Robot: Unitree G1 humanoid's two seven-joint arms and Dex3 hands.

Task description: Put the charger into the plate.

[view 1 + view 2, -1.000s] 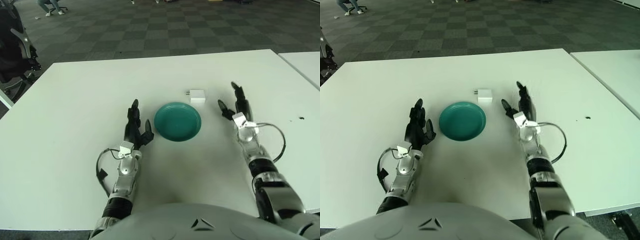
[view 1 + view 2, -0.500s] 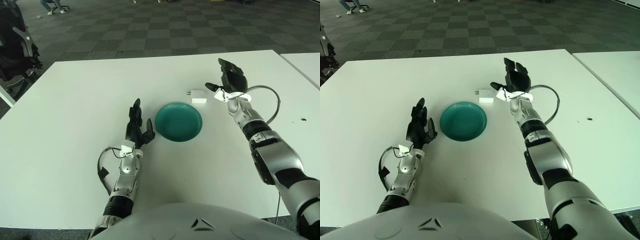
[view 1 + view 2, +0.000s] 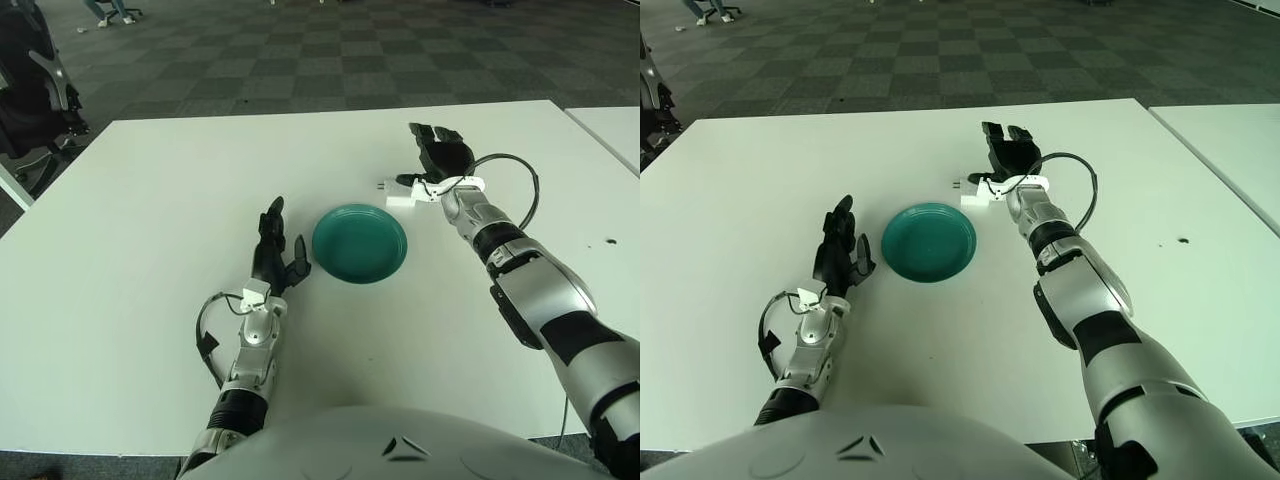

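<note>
No text, label, brand, number or sign can be read anywhere in either view. The charger (image 3: 400,194), the plate (image 3: 359,243), the table (image 3: 140,220) and both hands show plain surfaces, and any marking on them is too small to make out.

Right robot hand (image 3: 432,160) reached forward, arm extended, fingers spread, left robot hand (image 3: 274,256) low, fingers loosely open
</note>
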